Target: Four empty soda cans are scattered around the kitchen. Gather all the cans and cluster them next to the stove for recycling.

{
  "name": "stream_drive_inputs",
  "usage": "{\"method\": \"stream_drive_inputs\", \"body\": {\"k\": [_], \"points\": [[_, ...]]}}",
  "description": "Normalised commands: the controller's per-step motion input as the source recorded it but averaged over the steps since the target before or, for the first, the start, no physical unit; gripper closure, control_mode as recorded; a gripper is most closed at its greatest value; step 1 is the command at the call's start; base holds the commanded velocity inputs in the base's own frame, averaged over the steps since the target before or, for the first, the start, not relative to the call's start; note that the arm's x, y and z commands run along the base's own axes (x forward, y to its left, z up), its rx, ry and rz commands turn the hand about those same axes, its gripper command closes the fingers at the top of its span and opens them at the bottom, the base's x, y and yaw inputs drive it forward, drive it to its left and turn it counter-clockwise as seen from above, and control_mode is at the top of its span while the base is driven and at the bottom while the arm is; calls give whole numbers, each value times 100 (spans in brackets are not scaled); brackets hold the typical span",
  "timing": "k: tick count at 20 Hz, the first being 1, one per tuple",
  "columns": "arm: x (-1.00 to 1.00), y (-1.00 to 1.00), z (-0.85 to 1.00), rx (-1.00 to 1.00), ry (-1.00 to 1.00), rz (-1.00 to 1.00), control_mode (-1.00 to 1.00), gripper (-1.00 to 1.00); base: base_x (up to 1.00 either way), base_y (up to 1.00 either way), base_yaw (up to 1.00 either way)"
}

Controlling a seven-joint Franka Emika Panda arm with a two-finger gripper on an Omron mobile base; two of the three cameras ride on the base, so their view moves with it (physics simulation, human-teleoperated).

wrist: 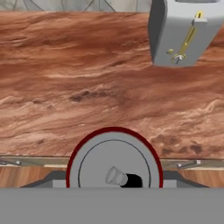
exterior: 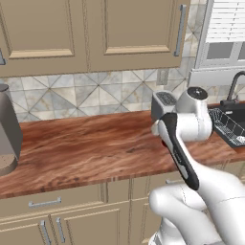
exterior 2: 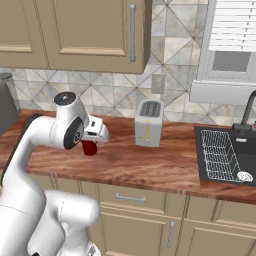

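hand point(exterior 2: 90, 141): clenched on bright red soda can with silvery top point(exterior 2: 90, 148), lifted just above reddish-brown wood table point(exterior 2: 165, 167), left of grey metal toaster point(exterior 2: 148, 123) | progress: one can in hand; stove and other cans unseen; delivery left
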Motion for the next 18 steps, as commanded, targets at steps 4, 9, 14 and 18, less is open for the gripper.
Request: {"method": "stream_drive_inputs", "body": {"k": [4, 9, 14, 18], "points": [[0, 0, 0, 0, 0, 0, 100, 100, -64, -11, -10], [0, 0, 0, 0, 0, 0, 100, 100, -46, -22, -23], [0, 0, 0, 0, 0, 0, 100, 100, -13, -36, -56], [0, 0, 0, 0, 0, 0, 100, 100, 0, -27, -78]]}}
